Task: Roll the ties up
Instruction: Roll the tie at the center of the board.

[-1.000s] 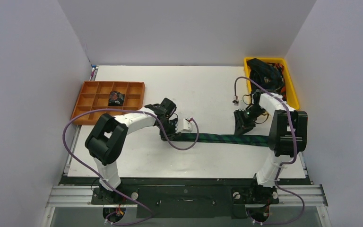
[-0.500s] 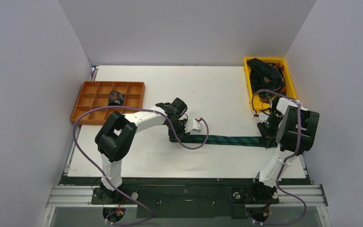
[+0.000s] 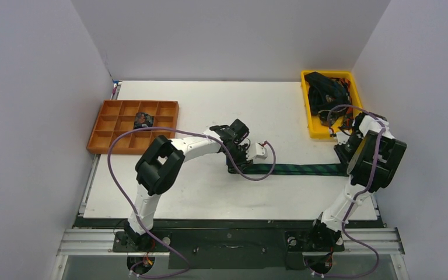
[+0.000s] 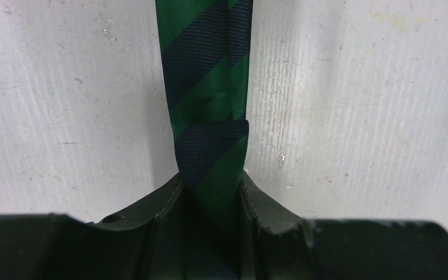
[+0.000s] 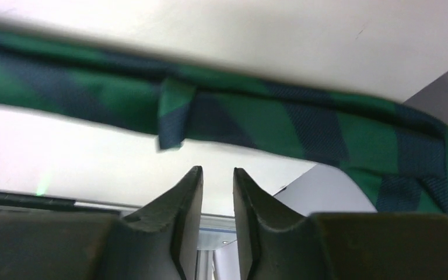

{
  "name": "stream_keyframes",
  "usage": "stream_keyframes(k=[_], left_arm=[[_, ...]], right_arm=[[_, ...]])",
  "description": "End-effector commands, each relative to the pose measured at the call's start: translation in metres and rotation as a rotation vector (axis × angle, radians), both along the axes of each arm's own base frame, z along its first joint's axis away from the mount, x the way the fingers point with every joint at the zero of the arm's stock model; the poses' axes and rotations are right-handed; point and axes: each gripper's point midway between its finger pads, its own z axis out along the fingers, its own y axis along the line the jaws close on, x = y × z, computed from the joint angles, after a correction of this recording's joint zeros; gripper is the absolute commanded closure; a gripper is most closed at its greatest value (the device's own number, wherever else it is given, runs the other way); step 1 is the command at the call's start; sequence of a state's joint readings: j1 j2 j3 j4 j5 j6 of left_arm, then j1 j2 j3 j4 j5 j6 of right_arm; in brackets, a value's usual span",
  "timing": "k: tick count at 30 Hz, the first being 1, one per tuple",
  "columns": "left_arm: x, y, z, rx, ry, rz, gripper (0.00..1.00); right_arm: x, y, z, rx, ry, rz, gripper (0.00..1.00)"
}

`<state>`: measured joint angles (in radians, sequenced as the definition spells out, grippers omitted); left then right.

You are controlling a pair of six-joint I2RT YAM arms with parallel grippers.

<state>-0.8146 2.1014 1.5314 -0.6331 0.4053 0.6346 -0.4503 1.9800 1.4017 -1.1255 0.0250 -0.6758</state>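
Tie (image 3: 303,169), one, lies stretched flat; one coil (image 3: 143,121) sits in tray (image 3: 108,140).

White bench (image 3: 280,111), surface scuffed and scratched up close. Orange divided tray (image 3: 166,124) at 10 o'clock by the left edge, a grid of compartments. Yellow bin (image 3: 318,134) at 2 o'clock by the right edge. Plain white walls (image 3: 227,35) on three sides. Aluminium rail (image 3: 93,242) along the 6 o'clock edge.
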Motion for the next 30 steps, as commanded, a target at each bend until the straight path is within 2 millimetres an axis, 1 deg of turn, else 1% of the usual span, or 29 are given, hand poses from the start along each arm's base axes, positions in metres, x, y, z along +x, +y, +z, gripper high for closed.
stream_keyframes(k=[1, 2, 3, 4, 5, 6, 7, 8, 9, 10, 11, 12, 13, 14, 15, 16, 17, 18, 19, 21, 22, 23, 24, 27, 30], left_arm=[[-0.021, 0.004, -0.017, -0.005, 0.084, -0.002, 0.73], [-0.026, 0.007, -0.019, -0.007, 0.096, -0.003, 0.73], [-0.026, 0.004, -0.018, -0.030, 0.090, -0.006, 0.72], [-0.031, 0.008, -0.022, -0.027, 0.094, -0.006, 0.72], [-0.030, 0.008, -0.023, -0.035, 0.082, -0.005, 0.71], [-0.034, 0.012, -0.026, -0.030, 0.087, -0.005, 0.71], [-0.032, 0.013, -0.028, -0.035, 0.071, -0.010, 0.71], [-0.034, 0.019, -0.032, -0.021, 0.066, -0.011, 0.70], [-0.035, 0.022, -0.036, -0.017, 0.055, -0.017, 0.69], [-0.032, 0.025, -0.038, -0.005, 0.039, -0.009, 0.69], [-0.032, 0.027, -0.038, -0.006, 0.037, 0.008, 0.69], [-0.032, 0.028, -0.038, -0.013, 0.045, 0.017, 0.69], [-0.033, 0.029, -0.038, -0.025, 0.055, 0.032, 0.69], [-0.034, 0.028, -0.038, -0.043, 0.062, 0.031, 0.68], [-0.037, 0.030, -0.040, -0.043, 0.067, 0.032, 0.68], [-0.038, 0.029, -0.040, -0.052, 0.070, 0.035, 0.68], [-0.039, 0.029, -0.040, -0.052, 0.075, 0.038, 0.68], [-0.040, 0.028, -0.039, -0.060, 0.079, 0.043, 0.68], [-0.042, 0.029, -0.040, -0.063, 0.082, 0.044, 0.67], [-0.043, 0.029, -0.038, -0.080, 0.076, 0.041, 0.67], [-0.044, 0.029, -0.038, -0.087, 0.071, 0.034, 0.67], [-0.045, 0.028, -0.038, -0.087, 0.071, 0.030, 0.67], [-0.046, 0.030, -0.039, -0.082, 0.077, 0.028, 0.67], [-0.046, 0.031, -0.039, -0.081, 0.079, 0.031, 0.67], [-0.047, 0.030, -0.039, -0.086, 0.086, 0.038, 0.66]], right_arm=[[0.004, 0.051, 0.063, 0.222, -0.156, -0.001, 0.71], [0.003, 0.065, 0.073, 0.266, -0.188, -0.011, 0.69], [0.006, 0.088, 0.078, 0.369, -0.225, -0.055, 0.62], [0.004, 0.104, 0.081, 0.416, -0.246, -0.067, 0.59], [0.010, 0.128, 0.086, 0.519, -0.276, -0.125, 0.55], [0.013, 0.146, 0.084, 0.569, -0.298, -0.130, 0.54], [0.012, 0.170, 0.084, 0.657, -0.278, -0.237, 0.53], [0.026, 0.195, 0.090, 0.735, -0.327, -0.253, 0.53], [0.021, 0.217, 0.086, 0.774, -0.307, -0.243, 0.52], [0.037, 0.229, 0.084, 0.796, -0.350, -0.280, 0.53], [0.032, 0.252, 0.077, 0.814, -0.321, -0.257, 0.53], [0.043, 0.266, 0.076, 0.835, -0.345, -0.263, 0.53], [0.038, 0.288, 0.071, 0.852, -0.309, -0.235, 0.53], [0.044, 0.301, 0.070, 0.868, -0.317, -0.241, 0.53], [0.034, 0.322, 0.062, 0.878, -0.277, -0.204, 0.53], [0.043, 0.333, 0.061, 0.896, -0.308, -0.217, 0.53], [0.034, 0.348, 0.050, 0.900, -0.273, -0.209, 0.53], [0.040, 0.358, 0.047, 0.924, -0.290, -0.238, 0.53], [0.043, 0.373, 0.047, 0.950, -0.298, -0.237, 0.53], [0.043, 0.388, 0.042, 0.966, -0.299, -0.224, 0.53], [0.039, 0.395, 0.038, 0.969, -0.283, -0.213, 0.53], [0.043, 0.401, 0.039, 0.983, -0.288, -0.217, 0.53], [0.042, 0.405, 0.034, 0.984, -0.272, -0.217, 0.53], [0.045, 0.410, 0.027, 0.986, -0.264, -0.219, 0.55], [0.040, 0.413, 0.017, 0.989, -0.227, -0.225, 0.63]])
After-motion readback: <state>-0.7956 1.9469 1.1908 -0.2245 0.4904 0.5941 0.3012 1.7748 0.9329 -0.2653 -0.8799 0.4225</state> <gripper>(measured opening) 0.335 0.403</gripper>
